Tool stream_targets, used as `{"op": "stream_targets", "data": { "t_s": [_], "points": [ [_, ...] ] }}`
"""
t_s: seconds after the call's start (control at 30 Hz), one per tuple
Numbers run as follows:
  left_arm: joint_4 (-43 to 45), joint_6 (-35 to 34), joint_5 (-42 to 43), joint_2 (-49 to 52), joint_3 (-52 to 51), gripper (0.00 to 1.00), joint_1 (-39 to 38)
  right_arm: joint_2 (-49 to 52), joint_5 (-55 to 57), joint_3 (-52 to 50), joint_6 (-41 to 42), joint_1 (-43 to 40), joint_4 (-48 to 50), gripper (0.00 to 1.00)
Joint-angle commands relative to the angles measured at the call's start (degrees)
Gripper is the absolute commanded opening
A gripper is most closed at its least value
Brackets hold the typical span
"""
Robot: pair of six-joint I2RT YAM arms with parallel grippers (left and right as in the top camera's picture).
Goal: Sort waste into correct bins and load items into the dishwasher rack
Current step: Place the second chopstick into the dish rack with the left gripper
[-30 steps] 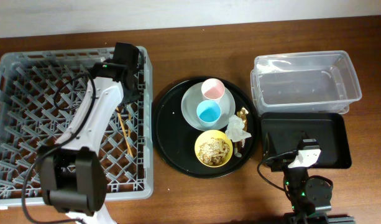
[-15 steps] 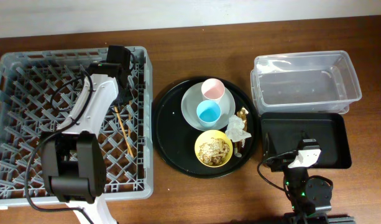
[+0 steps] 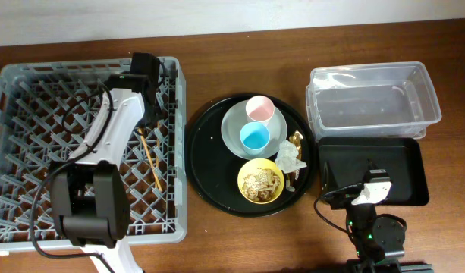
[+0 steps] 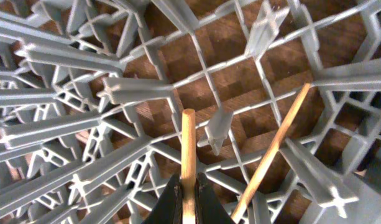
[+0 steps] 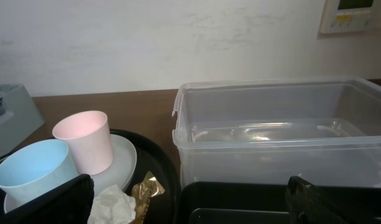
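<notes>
My left gripper reaches down into the grey dishwasher rack and is shut on one wooden chopstick. The second chopstick lies slanted on the rack lattice beside it; both show in the overhead view. The pink cup and blue cup stand on the grey-green plate. The yellow bowl holds brown food scraps. The white napkin and gold wrapper lie beside them. My right gripper is open and empty over the black rectangular tray.
The plate, bowl and waste sit on a large round black tray at the table's middle. The clear tub stands at the back right, just behind the black rectangular tray. Rack pegs crowd round the left gripper.
My left wrist has shifted slightly left, away from the rack's right wall, carrying the chopstick with it. The right arm has not moved.
</notes>
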Motion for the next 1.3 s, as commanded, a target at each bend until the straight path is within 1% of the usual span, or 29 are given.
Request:
{"op": "stream_targets", "data": {
  "t_s": [0.0,0.1,0.13,0.2,0.4,0.5,0.63,0.7,0.8,0.83,0.87,0.9,0.93,0.97,1.2,1.27],
  "points": [
    [-2.69,-0.28,-2.97,-1.62,4.22,0.05,0.94,-0.44,0.52,-0.31,-0.02,-0.42,-0.35,0.99],
    [-7.17,-0.22,-2.97,-3.19,8.04,0.05,0.94,-0.44,0.52,-0.31,-0.02,-0.42,-0.35,0.99],
    [-8.15,0.98,-2.93,-3.58,9.01,0.02,0.94,-0.42,0.52,-0.31,-0.02,-0.42,-0.35,0.99],
    [-8.72,7.78,-1.36,-4.63,10.84,0.00,0.92,-0.44,0.52,-0.31,-0.02,-0.42,-0.35,0.99],
    [-8.70,19.06,5.05,-4.81,11.37,0.00,0.90,-0.44,0.52,-0.31,-0.02,-0.42,-0.35,0.99],
    [-8.72,19.30,5.31,-4.79,11.37,0.01,0.90,-0.44,0.52,-0.31,-0.02,-0.42,-0.35,0.99],
    [-8.92,21.20,9.86,-4.74,10.84,0.01,0.90,-0.44,0.52,-0.31,-0.02,-0.42,-0.35,0.99],
    [-8.85,21.16,9.90,-4.72,10.25,0.02,0.90,-0.44,0.52,-0.31,-0.02,-0.42,-0.35,0.99],
    [-8.66,21.16,9.73,-4.63,9.60,0.19,0.94,-0.44,0.52,-0.31,-0.02,-0.42,-0.35,0.99],
    [-8.63,21.16,9.68,-4.63,9.60,0.22,0.94,-0.42,0.52,-0.31,-0.02,-0.42,-0.35,0.99],
    [-8.63,21.16,9.70,-4.63,9.60,0.34,0.94,-0.44,0.52,-0.31,-0.02,-0.42,-0.35,0.99],
    [-8.63,21.16,9.68,-4.63,9.60,0.49,0.94,-0.42,0.52,-0.31,-0.02,-0.42,-0.35,0.99],
    [-8.61,21.16,9.70,-4.63,9.60,0.59,0.94,-0.42,0.52,-0.31,-0.02,-0.42,-0.35,0.99],
    [-8.59,21.16,9.70,-4.63,9.60,0.62,0.94,-0.44,0.52,-0.31,-0.02,-0.42,-0.35,0.99],
    [-8.50,19.98,9.73,-5.29,10.93,0.64,0.96,-0.42,0.52,-0.31,-0.02,-0.42,-0.35,0.99],
    [-8.52,19.23,9.64,-5.99,11.54,0.68,1.14,-0.44,0.52,-0.31,-0.02,-0.42,-0.35,0.99]
  ]
}}
